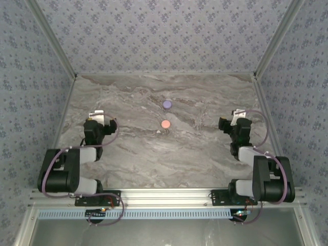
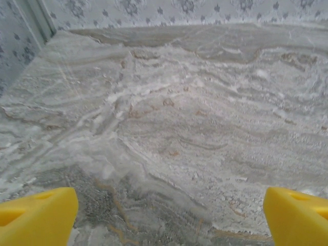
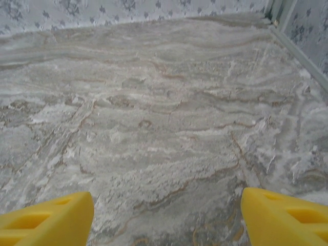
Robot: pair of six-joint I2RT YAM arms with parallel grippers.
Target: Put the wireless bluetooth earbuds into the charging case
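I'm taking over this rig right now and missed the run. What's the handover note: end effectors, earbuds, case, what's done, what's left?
Left end effector: open, empty, over bare table.
Right end effector: open, empty.
Things: purple disc and pink disc, likely the cases, lie mid-table and apart, purple farther. A tiny pale bit lies near-left of the pink disc, perhaps an earbud; too small to tell.
Done: cannot tell if any earbud is seated.
Left: check the discs, seat anything loose.
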